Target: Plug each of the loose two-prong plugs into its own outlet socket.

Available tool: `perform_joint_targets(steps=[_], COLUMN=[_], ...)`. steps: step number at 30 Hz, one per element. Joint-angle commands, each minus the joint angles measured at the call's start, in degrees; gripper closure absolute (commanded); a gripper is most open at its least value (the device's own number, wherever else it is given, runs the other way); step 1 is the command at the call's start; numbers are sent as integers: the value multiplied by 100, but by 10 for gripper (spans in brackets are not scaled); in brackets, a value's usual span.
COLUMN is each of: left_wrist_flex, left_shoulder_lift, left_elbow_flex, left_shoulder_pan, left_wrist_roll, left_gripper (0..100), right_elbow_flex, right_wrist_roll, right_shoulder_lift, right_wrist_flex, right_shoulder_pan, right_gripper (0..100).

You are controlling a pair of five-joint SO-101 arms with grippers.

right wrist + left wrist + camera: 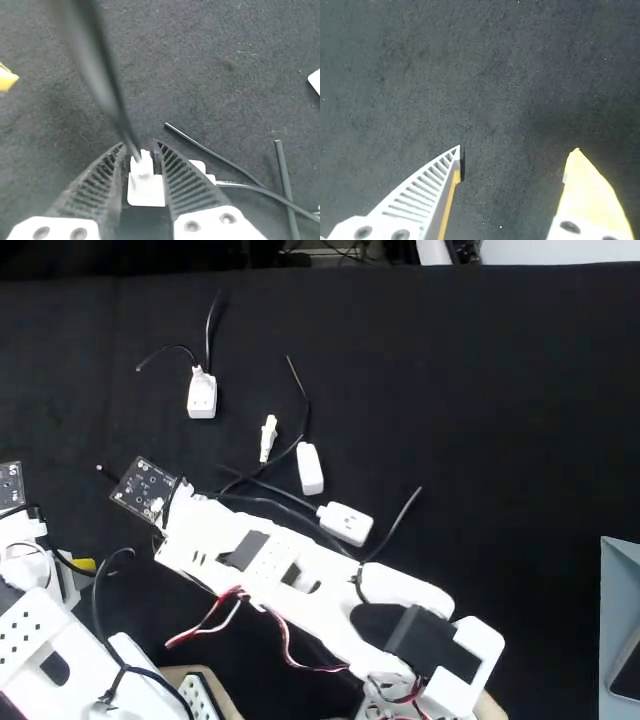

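A small white plastic plug [145,186] on a black cord [97,80] is clamped in the right gripper [141,152] at lower centre; the left gripper [517,156] is spread wide, empty, over black cloth [470,75].

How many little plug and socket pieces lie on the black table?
4: a corded white piece far back, a cream piece mid-table, a white block beside it, a white socket nearest the arm. More may hide under it.

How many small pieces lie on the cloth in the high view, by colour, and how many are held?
White pieces on the cloth: 3
Cream piece on the cloth: 1
White corded piece in the right gripper: 1
Total: 5
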Motion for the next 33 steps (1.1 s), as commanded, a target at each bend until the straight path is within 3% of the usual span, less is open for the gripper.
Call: perform_joint_targets(steps=[1,17,33], left_wrist_flex=[18,9,18], left_shoulder_lift=[-70,-70,-70], left_elbow_flex=[-84,-84,-84], left_shoulder_pan=[-57,-48,-48], left_wrist_roll=[35,35,35], left_gripper=[680,680,680], right_elbow_flex=[22,470,400], right_wrist_roll=[26,26,26], right_shoulder_lift=[-4,-875,242], right_wrist_flex=[-18,-44,-501], right_shoulder_pan=[-88,-88,-79], right_gripper=[987,987,987])
